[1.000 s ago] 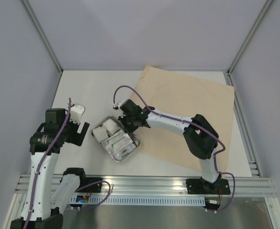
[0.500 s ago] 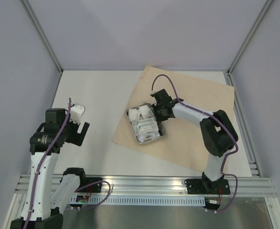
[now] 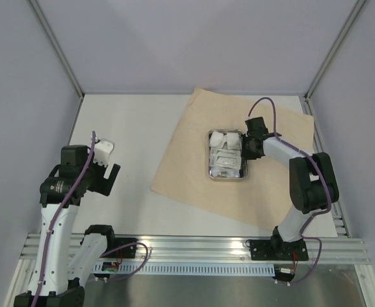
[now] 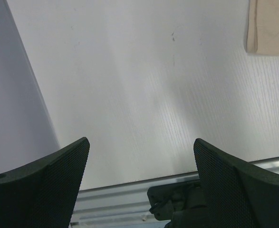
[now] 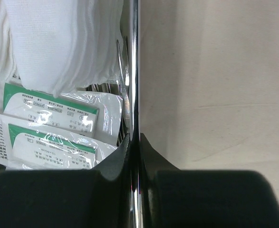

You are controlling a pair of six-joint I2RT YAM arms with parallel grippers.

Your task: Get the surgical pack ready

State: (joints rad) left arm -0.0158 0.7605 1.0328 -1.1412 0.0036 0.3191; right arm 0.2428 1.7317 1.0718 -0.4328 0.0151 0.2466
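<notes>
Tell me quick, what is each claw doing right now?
Left gripper: open, holding nothing.
Right gripper: shut on the rim of the tray.

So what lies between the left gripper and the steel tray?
In the top view, from the left gripper: only bare white table, then the left margin of the tan wrap sheet, up to the steel tray.

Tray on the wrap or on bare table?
On the wrap: its tan surface shows on every side of the tray, whose rim the right gripper pinches.
</notes>
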